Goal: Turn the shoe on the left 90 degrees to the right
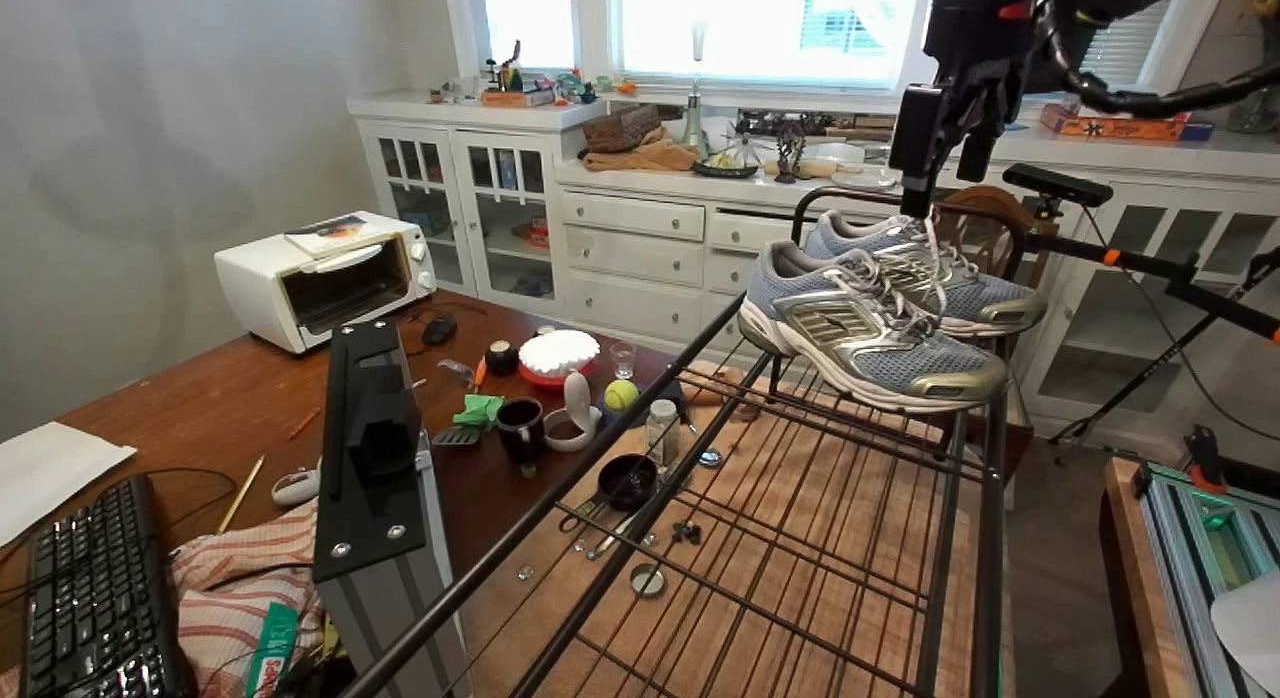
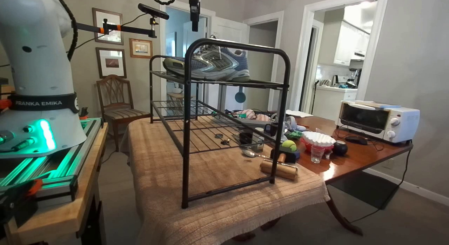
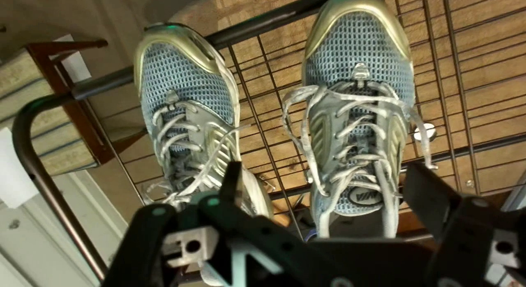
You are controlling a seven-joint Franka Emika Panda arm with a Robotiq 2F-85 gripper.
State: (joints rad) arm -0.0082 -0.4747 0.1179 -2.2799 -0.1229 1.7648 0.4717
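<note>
Two matching grey-silver sneakers lie side by side on the rack's top shelf, toes the same way. In an exterior view the nearer sneaker (image 1: 860,328) sits lower and further left; the second sneaker (image 1: 965,283) is behind it. In the wrist view the nearer one is the right-hand sneaker (image 3: 359,69) and the second is the left-hand one (image 3: 185,81). In an exterior view the second sneaker (image 2: 224,64) hides most of its mate. My gripper (image 3: 328,172) is open and empty above the shoes, its fingers spread to either side of the right-hand sneaker. The gripper (image 1: 945,178) hangs over the pair.
The black wire rack (image 2: 186,132) stands on a towel-covered table (image 2: 158,189); its raised end loop (image 2: 242,44) rises beside the shoes. A camera on an arm (image 1: 1060,186) is near the gripper. A tennis ball (image 1: 620,395), cups and a toaster oven (image 1: 330,278) lie beyond.
</note>
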